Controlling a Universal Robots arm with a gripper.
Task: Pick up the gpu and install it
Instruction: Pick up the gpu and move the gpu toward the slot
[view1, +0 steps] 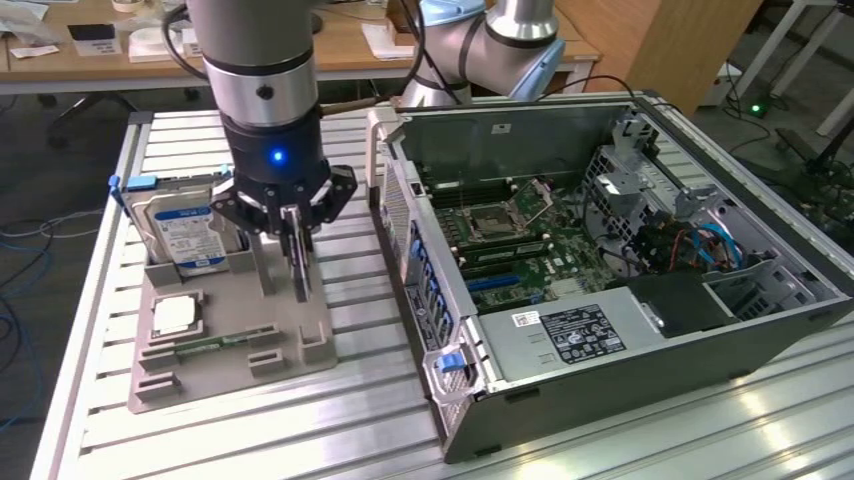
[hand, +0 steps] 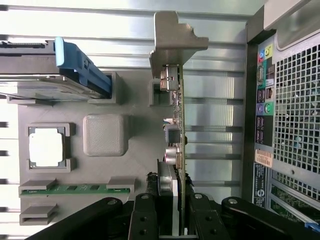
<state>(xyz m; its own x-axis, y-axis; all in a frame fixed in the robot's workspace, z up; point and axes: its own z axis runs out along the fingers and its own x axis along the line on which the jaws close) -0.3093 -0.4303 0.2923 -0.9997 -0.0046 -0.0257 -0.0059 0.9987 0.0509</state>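
My gripper (view1: 296, 245) hangs straight down over the grey holder plate (view1: 247, 300), shut on the gpu (view1: 302, 278). The gpu is a thin dark card that stands on edge between the fingers, its lower end close above the plate. In the wrist view the gpu (hand: 179, 100) runs as a slim blade with small components along it and a metal bracket (hand: 172, 42) at its far end. The black fingers (hand: 145, 217) clamp the card's near end. Whether the card still touches its slot in the holder plate (hand: 135, 105) is hard to tell.
On the plate sit a hard drive (view1: 180, 225) with a blue-white label, a square silver processor chip (view1: 176, 315) and a green memory stick (view1: 214, 345). An open computer case (view1: 601, 250) lies at the exterior view's right on the slatted metal table (view1: 200, 440).
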